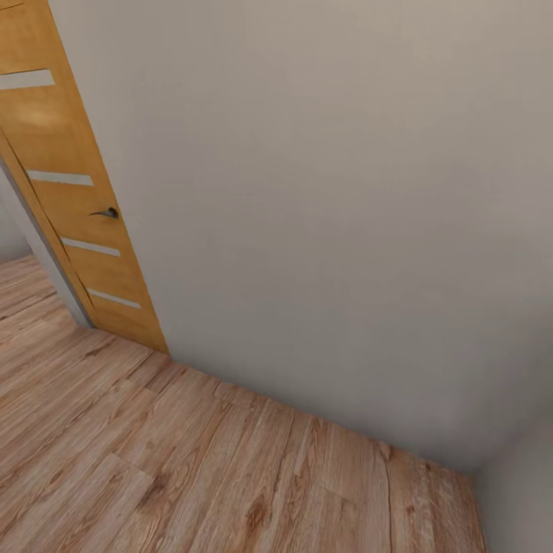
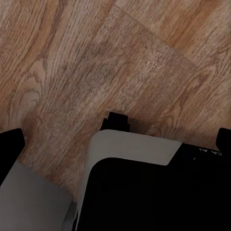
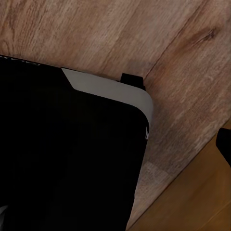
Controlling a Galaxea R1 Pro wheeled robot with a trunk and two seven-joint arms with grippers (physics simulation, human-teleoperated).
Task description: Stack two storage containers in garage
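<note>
The two storage containers are out of view. Light wood planks [image 1: 153,461] cover the ground under me; no grey concrete shows. An orange-brown wooden door [image 1: 73,200] with frosted strips and a dark handle [image 1: 107,213] stands at the left of the head view. My left gripper [image 2: 120,149] hangs open over the planks, one dark fingertip [image 2: 9,149] at each side of its wrist view, nothing between them. My right gripper [image 3: 115,149] also looks open and empty: one fingertip [image 3: 225,144] shows at the picture's edge, the other is lost against my black base.
A plain white wall [image 1: 322,192] runs close ahead, from the door down to a corner [image 1: 491,468] at the right. My own black and grey base [image 2: 139,183] sits under both wrists. Beyond the door's left edge more wood planks [image 1: 23,284] continue.
</note>
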